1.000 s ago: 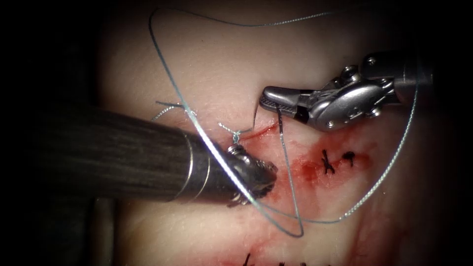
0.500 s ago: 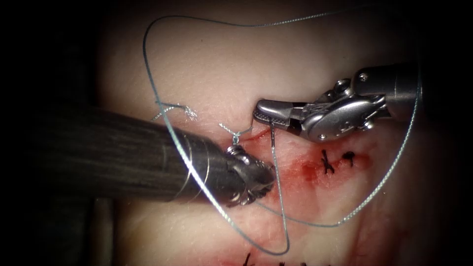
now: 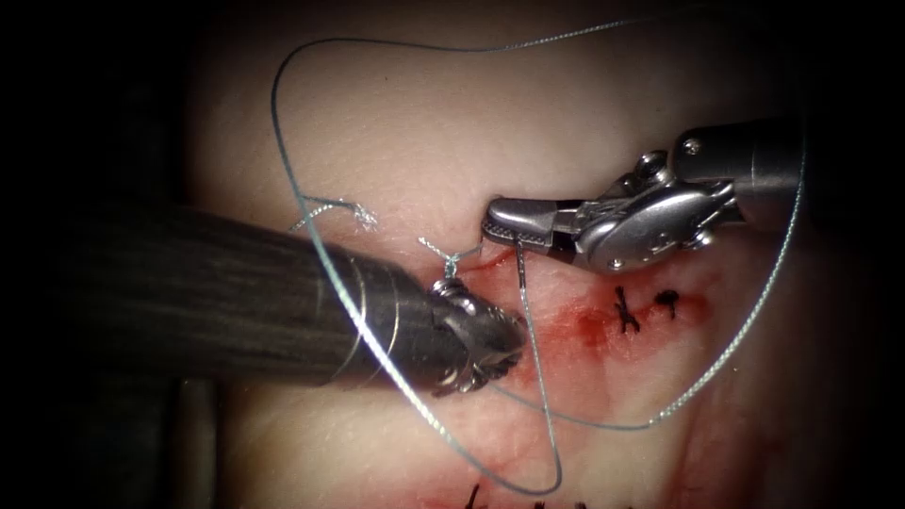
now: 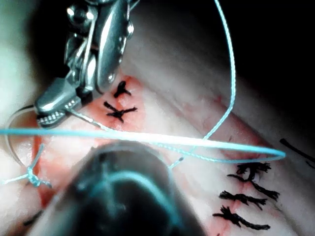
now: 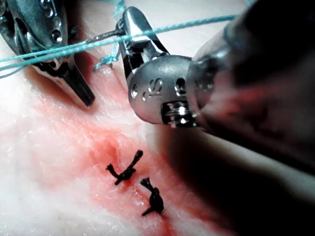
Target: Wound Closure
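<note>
A pale slab of tissue (image 3: 405,123) is seen from above, with a reddened cut (image 3: 575,316) running across it. This cut serves as the landmark for everything else.

The right arm's tool (image 3: 514,224) is positioned just above the cut's left end, its jaws closed on the curved needle (image 3: 520,259) near the needle's rear end. In the left wrist view the needle (image 4: 10,135) is seen curving away from the jaws (image 4: 51,110) and down toward the tissue beside the cut; whether its tip is buried cannot be told.

The left arm's tool (image 3: 490,344) is laid over the tissue just below and left of the cut's left end. Whether its jaws are open or closed cannot be told, and nothing is seen to be held in them.

Blue thread (image 3: 283,141) is draped in a wide loop around the cut and over the left tool's shaft. A small blue knot (image 3: 451,259) sits at the cut's left end. Two dark stitches (image 3: 627,311) cross the cut toward its right, amid red fluid (image 3: 589,330).
</note>
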You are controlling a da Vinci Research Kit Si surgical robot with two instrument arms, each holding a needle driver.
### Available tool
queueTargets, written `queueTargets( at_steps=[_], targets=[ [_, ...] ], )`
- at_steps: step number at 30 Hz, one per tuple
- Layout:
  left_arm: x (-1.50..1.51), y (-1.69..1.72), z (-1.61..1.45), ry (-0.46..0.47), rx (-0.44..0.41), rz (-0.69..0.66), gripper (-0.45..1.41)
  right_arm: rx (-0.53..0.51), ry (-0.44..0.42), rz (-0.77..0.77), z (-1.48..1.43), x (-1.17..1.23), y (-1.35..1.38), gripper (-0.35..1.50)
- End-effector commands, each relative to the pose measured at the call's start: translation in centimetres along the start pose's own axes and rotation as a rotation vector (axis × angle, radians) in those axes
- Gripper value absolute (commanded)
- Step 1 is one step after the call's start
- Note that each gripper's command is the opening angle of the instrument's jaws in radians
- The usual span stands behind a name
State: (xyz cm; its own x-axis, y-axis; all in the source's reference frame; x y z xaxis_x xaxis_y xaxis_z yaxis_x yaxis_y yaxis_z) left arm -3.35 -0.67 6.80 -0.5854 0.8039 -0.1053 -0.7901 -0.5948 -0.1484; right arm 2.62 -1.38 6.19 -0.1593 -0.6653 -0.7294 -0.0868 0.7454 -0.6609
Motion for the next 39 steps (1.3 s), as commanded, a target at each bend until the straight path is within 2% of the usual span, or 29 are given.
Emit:
queueTargets(
  at_steps=[1, 7, 12, 22, 30, 39],
  targets=[
    [0.01, 0.04, 0.06, 0.0, -0.002, 0.0, -0.45, -0.005, -0.003, 0.03, 0.09, -0.07, 0.03, -0.35],
    [-0.02, 0.05, 0.11, -0.024, -0.008, 0.017, -0.45, -0.008, -0.007, 0.159, 0.12, -0.1, 0.14, -0.35],
    [-0.11, 0.12, 0.18, -0.124, 0.0, 0.009, -0.45, -0.02, -0.012, 0.179, 0.17, -0.13, 0.37, -0.35],
    [-0.3, 0.21, 0.36, -0.283, 0.001, 0.004, -0.45, -0.012, -0.021, 0.255, 0.17, -0.19, 0.36, -0.35],
    [-0.28, 0.2, 0.34, -0.285, -0.009, 0.006, -0.4, 0.04, -0.06, 0.365, 0.16, -0.28, 0.39, -0.35],
    [-0.25, 0.19, 0.32, -0.287, -0.011, 0.002, -0.38, 0.086, -0.041, 0.443, 0.18, -0.37, 0.42, -0.35]
  ],
)
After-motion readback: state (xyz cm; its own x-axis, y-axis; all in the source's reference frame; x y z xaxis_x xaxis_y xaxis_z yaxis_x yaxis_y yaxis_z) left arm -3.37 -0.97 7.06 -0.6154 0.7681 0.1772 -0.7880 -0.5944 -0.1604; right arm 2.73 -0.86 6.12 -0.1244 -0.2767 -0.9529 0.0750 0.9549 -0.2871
